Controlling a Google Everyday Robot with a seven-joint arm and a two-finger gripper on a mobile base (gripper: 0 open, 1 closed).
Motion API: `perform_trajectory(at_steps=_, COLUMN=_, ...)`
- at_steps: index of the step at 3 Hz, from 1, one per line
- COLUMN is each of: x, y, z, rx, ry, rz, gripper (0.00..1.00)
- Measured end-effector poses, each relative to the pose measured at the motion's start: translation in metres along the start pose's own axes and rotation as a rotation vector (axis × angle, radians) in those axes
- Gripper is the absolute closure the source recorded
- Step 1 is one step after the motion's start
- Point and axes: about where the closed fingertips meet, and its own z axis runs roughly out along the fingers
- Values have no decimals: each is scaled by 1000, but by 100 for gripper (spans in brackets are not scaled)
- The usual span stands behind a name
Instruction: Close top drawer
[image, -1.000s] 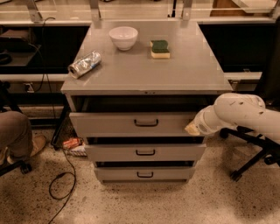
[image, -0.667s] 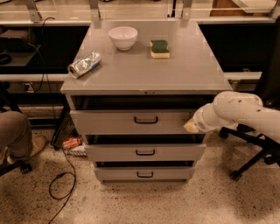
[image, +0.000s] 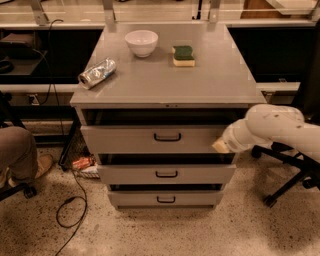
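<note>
Step in hand: the push. The top drawer (image: 125, 140) sits directly under the cabinet top (image: 165, 90) and is pulled out partway, with a dark gap showing above its front panel. It juts out past the middle drawer (image: 200, 175) and bottom drawer (image: 130, 199) below it. My gripper (image: 220, 146) is at the right end of the top drawer's front panel, at or just against the face and well to the right of the small loop handle (image: 167, 136). My arm (image: 272, 125) reaches in from the right. The gripper is shut; I can't tell whether it's touching, and it doesn't seem to have hold of anything.

Judgement: the drawer is not yet shut and the close is underway. The next move calls for a straight, level shove into the cabinet until the front sits flush. Since my contact point is off-centre, there's a risk the drawer skews or binds on its runners. On top, the bowl (image: 141, 42), sponge (image: 183, 55) and silver can are well apart from the work.
</note>
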Motion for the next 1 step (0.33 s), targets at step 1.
perform_trajectory(at_steps=1, x=27, y=11, z=-25, rx=9, ry=46, rz=72, gripper=100)
